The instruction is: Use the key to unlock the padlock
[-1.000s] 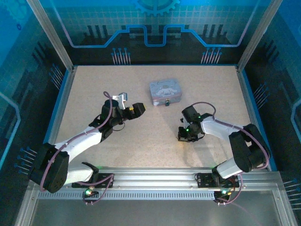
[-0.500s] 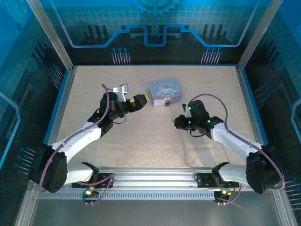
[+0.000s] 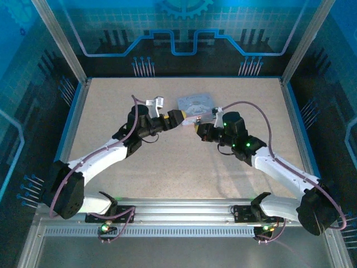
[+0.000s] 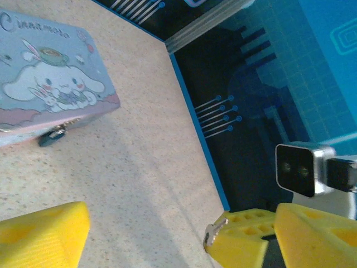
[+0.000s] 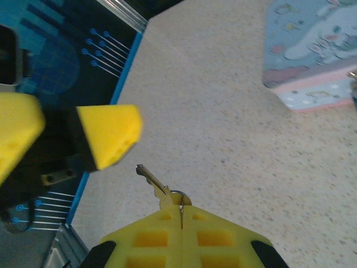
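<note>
The padlock, tiny and bluish, hangs at the front edge of the cartoon tin. My right gripper is shut on the key, whose thin blade sticks out past the fingertips, up and to the left. From the left wrist the same key shows at the tip of the right arm's yellow fingers. My left gripper is open with nothing in it, held well above the table. The right gripper faces it from a short gap away, also well above the table.
The tan table is bordered by a blue rim and dark patterned walls. The right arm's wrist camera hangs close to my left gripper's far finger. Bare table lies in front of both grippers.
Both arms have reached forward toward the tin. The right gripper swung up and left from the mid-right table with the key. The left gripper moved right until the two nearly meet.
</note>
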You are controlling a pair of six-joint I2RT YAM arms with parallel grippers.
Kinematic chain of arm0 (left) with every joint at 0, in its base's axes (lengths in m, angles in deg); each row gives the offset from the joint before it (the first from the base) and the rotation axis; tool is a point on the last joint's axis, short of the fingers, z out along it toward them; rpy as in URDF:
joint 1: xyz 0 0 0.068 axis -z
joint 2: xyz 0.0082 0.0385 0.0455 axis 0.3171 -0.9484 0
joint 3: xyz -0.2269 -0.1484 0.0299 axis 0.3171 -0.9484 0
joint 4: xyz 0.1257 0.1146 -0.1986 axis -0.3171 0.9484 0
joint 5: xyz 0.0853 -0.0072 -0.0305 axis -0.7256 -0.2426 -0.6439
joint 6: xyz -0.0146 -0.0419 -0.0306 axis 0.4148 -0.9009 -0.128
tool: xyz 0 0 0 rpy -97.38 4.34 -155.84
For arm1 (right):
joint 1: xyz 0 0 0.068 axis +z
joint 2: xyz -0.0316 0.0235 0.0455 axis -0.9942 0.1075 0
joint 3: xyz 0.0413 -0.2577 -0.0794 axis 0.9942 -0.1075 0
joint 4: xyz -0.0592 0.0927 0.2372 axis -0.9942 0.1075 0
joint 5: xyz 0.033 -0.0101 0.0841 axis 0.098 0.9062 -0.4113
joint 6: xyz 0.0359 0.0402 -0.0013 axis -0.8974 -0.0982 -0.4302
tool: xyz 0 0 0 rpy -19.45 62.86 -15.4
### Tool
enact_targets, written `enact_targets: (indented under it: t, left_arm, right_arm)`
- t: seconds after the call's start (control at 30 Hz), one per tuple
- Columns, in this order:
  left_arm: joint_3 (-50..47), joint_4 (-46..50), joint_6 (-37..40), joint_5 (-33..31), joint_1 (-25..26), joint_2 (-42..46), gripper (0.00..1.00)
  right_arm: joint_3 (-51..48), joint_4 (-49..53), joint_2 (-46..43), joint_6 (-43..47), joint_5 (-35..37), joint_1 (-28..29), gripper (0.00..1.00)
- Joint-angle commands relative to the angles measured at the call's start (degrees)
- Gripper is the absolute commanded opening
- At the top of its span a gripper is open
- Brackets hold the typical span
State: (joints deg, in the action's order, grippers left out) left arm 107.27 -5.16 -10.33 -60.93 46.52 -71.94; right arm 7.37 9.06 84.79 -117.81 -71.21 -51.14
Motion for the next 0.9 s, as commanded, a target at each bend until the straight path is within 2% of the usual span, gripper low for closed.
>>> enact_targets:
  t: [0.0,0.27,0.7,0.87]
  left_arm:
    - [2.08,-2.84,-1.46,2.26,1.31,-2.06,0.83]
    - [3.04,-3.77,-1.55,2.89,2.73,-4.03,0.73]
    - [3.39,-5.02,-0.63,3.41,3.17,-5.76,0.47]
    - [3.43,-5.01,0.02,3.67,3.25,-5.75,0.32]
  right_arm:
    - [2.39,-1.37,1.38,0.49,1.80,2.04,0.00]
    - [3.78,-0.47,2.93,1.13,2.59,3.51,0.00]
    - [3.81,0.27,2.93,1.37,2.71,3.74,0.00]
    - [5.46,1.17,2.77,1.83,3.17,3.86,0.00]
